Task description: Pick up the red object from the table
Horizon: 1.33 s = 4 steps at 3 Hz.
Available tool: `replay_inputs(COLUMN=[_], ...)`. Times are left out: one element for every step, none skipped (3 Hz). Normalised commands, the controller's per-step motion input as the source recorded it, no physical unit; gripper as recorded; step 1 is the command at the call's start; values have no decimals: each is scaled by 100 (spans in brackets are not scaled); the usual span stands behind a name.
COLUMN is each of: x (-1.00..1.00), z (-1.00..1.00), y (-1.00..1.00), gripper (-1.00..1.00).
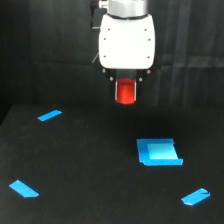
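Tabletop [100, 170]: wide matte black surface, fills the lower half of the exterior view, dark backdrop behind it.

Arm: white xArm6 wrist housing [126, 42] comes down from top centre, grey collar above it, small dark screw dots on its face. No brand, label or writing readable anywhere.

Blue square piece [159, 152]: flat, lies on the tabletop toward the exterior view's right, below and a bit right of the arm, one edge looks folded up slightly.

Blue strips, all flat on the tabletop and well apart from each other:
- far-left strip [49, 115], upper left, tilted
- near-left strip [23, 188], lower left, angled
- near-right strip [195, 196], lower right, angled

Gripper [125, 95]: hangs straight under the white housing, well above the tabletop. Jaws are dark against the dark background and hard to make out; they sit closed in on the sides of the red object.

Red object [125, 92]: small red-orange chunk, held in the jaws directly under the housing, clear of the tabletop, not touching any blue piece. Lower end pokes out below the jaws.
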Motion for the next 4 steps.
replay_inputs(x=[-3,-1,8,17], z=[28,8,4,21], y=[-4,-6,-3,1], gripper=[-67,-69,-57,-45])
